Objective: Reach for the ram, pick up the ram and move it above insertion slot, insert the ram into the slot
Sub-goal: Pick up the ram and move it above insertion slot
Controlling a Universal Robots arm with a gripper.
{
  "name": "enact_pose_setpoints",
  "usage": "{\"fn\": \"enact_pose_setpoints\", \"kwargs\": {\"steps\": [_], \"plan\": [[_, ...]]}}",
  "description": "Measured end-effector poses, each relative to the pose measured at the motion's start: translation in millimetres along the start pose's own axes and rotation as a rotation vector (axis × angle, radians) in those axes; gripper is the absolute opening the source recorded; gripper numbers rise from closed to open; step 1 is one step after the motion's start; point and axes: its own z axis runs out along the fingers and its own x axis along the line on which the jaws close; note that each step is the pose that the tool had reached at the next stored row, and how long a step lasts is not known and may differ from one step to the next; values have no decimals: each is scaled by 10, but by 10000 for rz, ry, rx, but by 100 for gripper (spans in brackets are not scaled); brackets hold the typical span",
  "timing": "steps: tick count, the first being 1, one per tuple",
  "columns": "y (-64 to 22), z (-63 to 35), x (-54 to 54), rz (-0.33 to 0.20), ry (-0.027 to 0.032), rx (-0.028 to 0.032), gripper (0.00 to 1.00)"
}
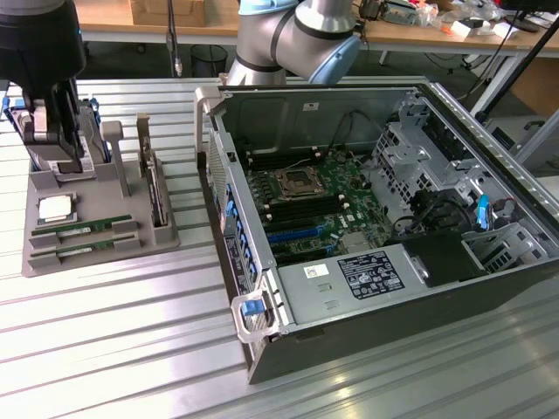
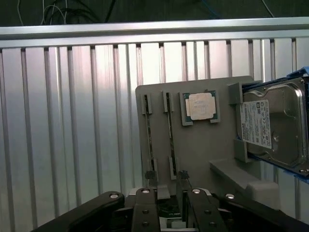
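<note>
At the exterior view's far left, above a grey tray: the gripper, black, pointing down. Jaws part open, gripping nothing. Not touching the ram.

In the tray, on edge in 2 parallel grooves: the ram, green with a white label, and just beside it on the near side a second stick of the same kind. Just beyond the ram on the far side: a square silver processor chip. On edge toward the tray's right side: another card.

Through the wrist view: the gripper with its 2 fingertips apart over 1 end of the tray. Edge-on and in line with the gap between them: the ram. In line with 1 fingertip: the second stick. Beside the ram: the processor chip. Past the chip, upright in a blue-edged holder: a silver hard drive with a white label.

To the right in the exterior view, well apart from the tray: an open computer case on the ribbed metal table. Inside: a square metal processor socket, long black memory sockets on both sides of it, bright blue sockets nearer. The slot: among the black sockets just beside the processor socket; cannot tell which 1. Along the case's near side: a labelled power supply. Beyond the case, at the far edge: the arm, grey and pale blue.
</note>
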Motion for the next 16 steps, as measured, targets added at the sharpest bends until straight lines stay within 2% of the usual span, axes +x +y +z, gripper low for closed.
{"fn": "enact_pose_setpoints", "kwargs": {"steps": [2, 7, 9, 16], "plan": [[24, 21, 2, -1, 0, 1, 30], [23, 85, 20, -111, 4, -1, 30], [12, 117, 24, -326, 16, -11, 30], [-20, 238, 78, -375, 16, -22, 30]]}}
